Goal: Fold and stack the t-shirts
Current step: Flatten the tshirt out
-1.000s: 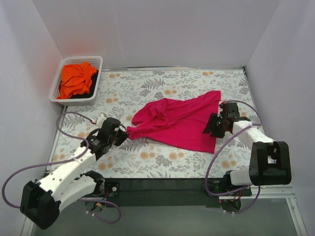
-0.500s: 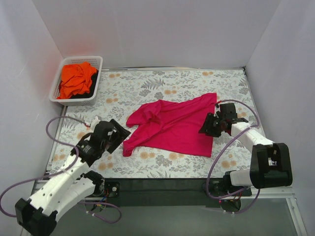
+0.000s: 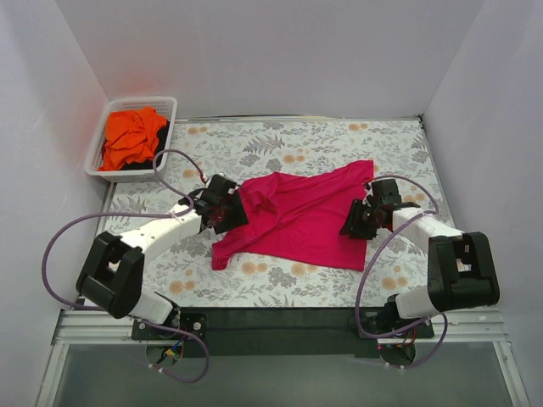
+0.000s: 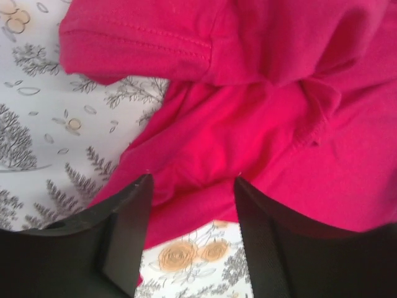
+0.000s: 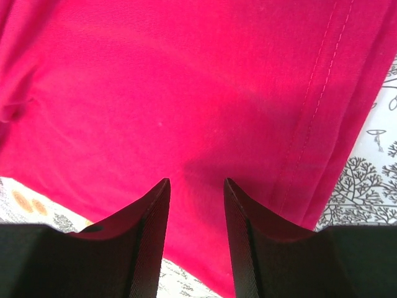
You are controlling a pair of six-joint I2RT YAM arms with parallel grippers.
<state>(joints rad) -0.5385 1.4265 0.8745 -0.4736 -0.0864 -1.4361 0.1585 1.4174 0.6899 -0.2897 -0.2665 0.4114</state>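
Note:
A magenta-pink t-shirt (image 3: pixel 301 212) lies spread and rumpled on the flowered table cover, with a sleeve (image 4: pixel 142 40) bunched at its left end. My left gripper (image 3: pixel 231 206) hovers over that left end, its jaws apart above the cloth's lower edge (image 4: pixel 193 180) and nothing pinched between them. My right gripper (image 3: pixel 355 222) is low over the shirt's right side near the hem, fingers apart (image 5: pixel 196 181) with flat cloth below them. An orange t-shirt (image 3: pixel 131 136) is piled in the white basket (image 3: pixel 140 102) at the back left.
White walls close in the table on three sides. The flowered cover (image 3: pixel 288 136) shows behind and in front of the shirt. Purple cables loop from both arms, one (image 3: pixel 174 157) arching near the basket.
My left gripper let go of the shirt's left end, pulled back, then swung forward over the left sleeve. The released cloth settled flatter. My right gripper edged left and narrowed slightly.

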